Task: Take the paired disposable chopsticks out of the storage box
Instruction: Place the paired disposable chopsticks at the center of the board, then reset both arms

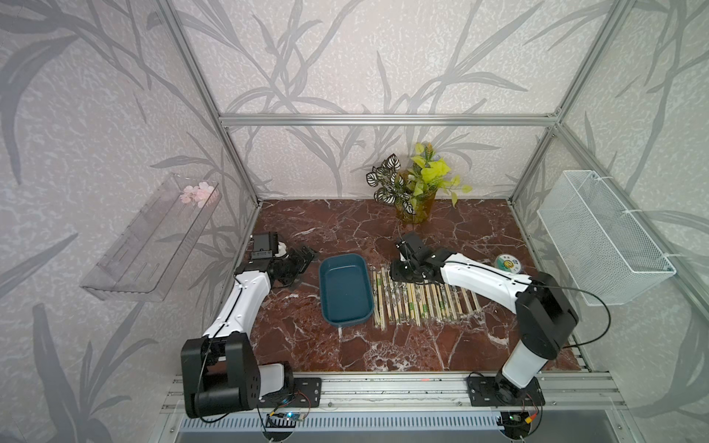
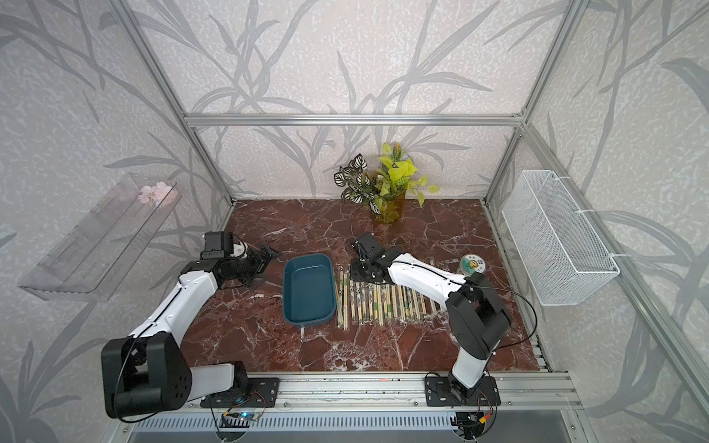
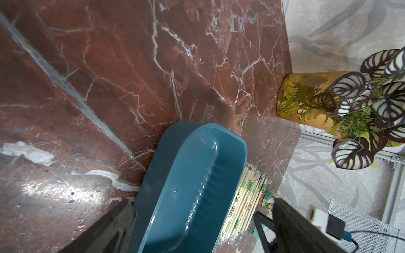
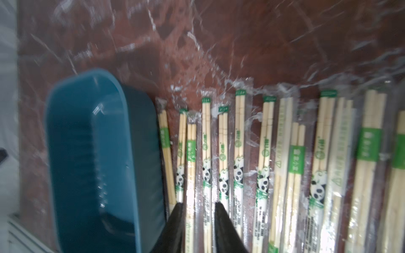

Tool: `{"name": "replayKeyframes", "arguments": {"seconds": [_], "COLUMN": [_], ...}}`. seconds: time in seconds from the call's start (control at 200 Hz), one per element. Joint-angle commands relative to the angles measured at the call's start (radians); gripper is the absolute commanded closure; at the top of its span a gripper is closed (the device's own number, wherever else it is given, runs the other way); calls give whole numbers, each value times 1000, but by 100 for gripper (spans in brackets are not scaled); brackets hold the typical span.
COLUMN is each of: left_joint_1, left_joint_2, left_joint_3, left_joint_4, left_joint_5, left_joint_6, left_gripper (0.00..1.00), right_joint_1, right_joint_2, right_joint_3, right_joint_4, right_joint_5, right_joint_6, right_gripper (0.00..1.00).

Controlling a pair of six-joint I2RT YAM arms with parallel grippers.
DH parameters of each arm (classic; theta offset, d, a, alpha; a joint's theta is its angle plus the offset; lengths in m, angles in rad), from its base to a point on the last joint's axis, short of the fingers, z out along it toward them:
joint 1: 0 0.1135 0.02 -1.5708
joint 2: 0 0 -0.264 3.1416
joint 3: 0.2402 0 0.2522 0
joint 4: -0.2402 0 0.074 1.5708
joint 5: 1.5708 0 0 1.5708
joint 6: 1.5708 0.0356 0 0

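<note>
The red-brown marble-patterned tabletop (image 1: 383, 345) is polished and glossy, throwing white glare between its pale veins. The dark teal-blue rectangular plastic storage box (image 1: 345, 291) is smooth moulded plastic, with bright highlights along its inner wall in the wrist views. The paired disposable chopsticks (image 4: 238, 135) are pale, matt bamboo-coloured wood sealed in clear, crinkled, shiny film wrappers printed in green, black and white. The clear acrylic wall shelf (image 1: 153, 245) is transparent and glossy. The white wire mesh basket (image 1: 602, 245) looks like painted metal. The silver frame bars (image 1: 383, 119) are dull-sheened metal. The amber translucent plant pot (image 3: 306, 98) is smooth. The grey leaf-patterned wall covering (image 1: 345, 57) looks matt and rough-textured
</note>
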Motion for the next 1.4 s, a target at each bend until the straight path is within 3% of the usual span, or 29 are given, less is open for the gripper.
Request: {"name": "replayKeyframes", "arguments": {"seconds": [0.0, 0.145, 0.23, 0.33, 0.4, 0.515, 0.74, 0.83, 1.015, 1.26, 1.354, 1.394], "left_joint_1": [-3, -3, -4, -4, -4, -4, -6, -8, -11, -11, -11, -12], "left_joint_2": [-10, -19, -34, -67, -98, -162, -239, -224, -189, -59, 6, 34], "left_joint_3": [59, 110, 129, 121, 91, -9, -238, -316, -528, -552, -529, -519], "left_joint_4": [-29, -38, -23, 22, 93, 264, 514, 569, 875, 1045, 1104, 1131], "left_joint_5": [-65, -187, -278, -396, -476, -571, -695, -701, -708, -679, -635, -605], "left_joint_6": [61, 146, 212, 287, 350, 443, 553, 588, 608, 644, 649, 655], "left_gripper": [0, 0, 1, 0, 0, 0, 0, 0, 0, 0, 0, 0], "right_joint_1": [-52, -130, -178, -231, -269, -334, -489, -534, -614, -623, -620, -615], "right_joint_2": [-95, -165, -202, -261, -288, -339, -401, -398, -360, -192, -164, -120], "right_joint_3": [-5, -10, -9, -42, -66, -157, -460, -535, -659, -777, -801, -856], "right_joint_4": [-10, -16, -33, -4, 10, 116, 512, 594, 740, 1142, 1201, 1358], "right_joint_5": [-17, -42, -27, 39, 83, 150, 173, 201, 278, 227, 81, 69], "right_joint_6": [-88, -233, -297, -356, -401, -452, -548, -591, -621, -710, -775, -789], "right_gripper": [54, 36, 31, 8, 0, 1, 1, 1, 1, 1, 1, 1]}}
